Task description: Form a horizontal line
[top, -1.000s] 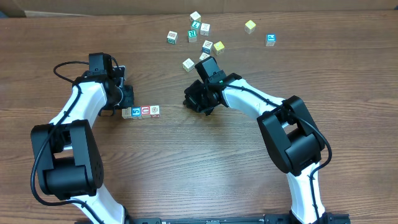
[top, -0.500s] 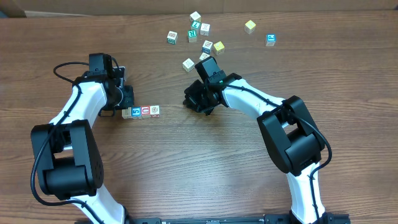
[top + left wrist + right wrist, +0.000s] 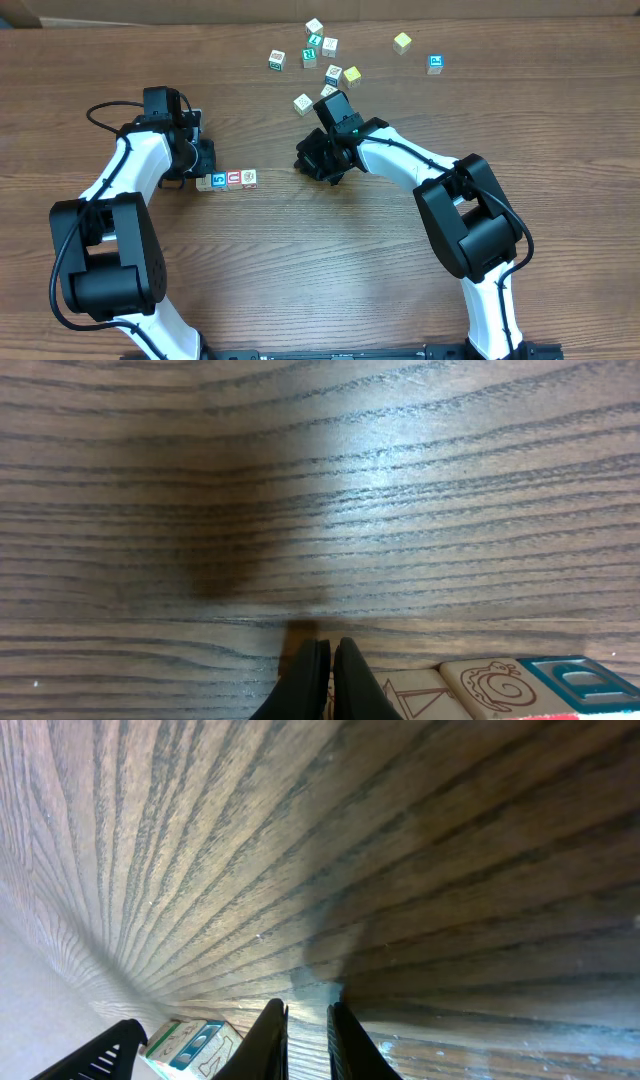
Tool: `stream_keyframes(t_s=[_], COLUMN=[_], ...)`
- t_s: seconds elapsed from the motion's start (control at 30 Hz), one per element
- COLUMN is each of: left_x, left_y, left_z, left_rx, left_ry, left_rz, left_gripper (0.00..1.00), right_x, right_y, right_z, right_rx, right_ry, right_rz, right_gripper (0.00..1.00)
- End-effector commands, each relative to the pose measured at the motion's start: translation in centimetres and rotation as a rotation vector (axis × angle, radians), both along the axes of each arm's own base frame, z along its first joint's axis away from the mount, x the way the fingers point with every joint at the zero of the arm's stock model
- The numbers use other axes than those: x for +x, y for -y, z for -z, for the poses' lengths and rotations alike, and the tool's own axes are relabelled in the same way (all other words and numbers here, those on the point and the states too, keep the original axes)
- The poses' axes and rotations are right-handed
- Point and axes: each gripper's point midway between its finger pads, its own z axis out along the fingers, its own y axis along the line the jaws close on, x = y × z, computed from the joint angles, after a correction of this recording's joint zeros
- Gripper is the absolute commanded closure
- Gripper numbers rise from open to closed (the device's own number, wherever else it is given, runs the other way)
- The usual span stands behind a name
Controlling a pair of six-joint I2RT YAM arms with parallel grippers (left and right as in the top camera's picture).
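left arm [image 3: 130,165]: mine, up from the near-left base, bowed out left, wrist turned right
left gripper [image 3: 322,652]: pointing down, jaws pressed together, nothing between as far as I see
right arm [image 3: 420,160]: up from the near-right base, reaching far and left toward centre
right gripper [image 3: 307,1012]: pointing down, jaws slightly apart, narrow gap, empty
spacing: grippers well apart
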Motion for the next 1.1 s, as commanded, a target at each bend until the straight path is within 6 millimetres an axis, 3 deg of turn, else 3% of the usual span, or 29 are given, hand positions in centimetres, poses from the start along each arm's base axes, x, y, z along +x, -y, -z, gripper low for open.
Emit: stream_keyframes(t_s=[0.0,0.27,0.47,0.67,0.87,0.9,1.07], left_x=[-0.6,-0.3,2.7,5.2,5.4,5.5,5.8], left_y=[-0.3,-0.3,-1.0,1.6,1.6,1.6,1.6], left_z=[0.5,0.4,-0.7,-2.8,-3.0,-3.5,-7.3], left_rx=[0.006,0.007,0.01,-0.146,-0.15,-0.15,-0.145], left_ry=[-0.022,-0.009,0.114,0.213,0.219,0.224,0.279], left_rz=[-0.016,-0.017,-0.062,-0.031,-0.038,-0.038,-0.032], left_gripper=[0.96,0.96,0.93,0.96,0.96,0.96,0.96], right_x=[0.0,0.0,0.0,0.2,0.3,0.4,2.3], right_y=[2.4,2.4,2.4,2.3,2.5,2.6,3.2], right_z=[2.6,2.6,2.6,2.5,2.6,2.6,0.1], right_rx=[-0.1,-0.1,-0.1,-0.097,-0.104,-0.108,-0.053], right_ry=[-0.019,-0.02,-0.019,-0.012,0.0,0.015,0.127], right_rz=[0.044,0.044,0.044,0.044,0.034,0.006,-0.118], right_gripper=[0.87,0.87,0.87,0.87,0.88,0.96,0.96])
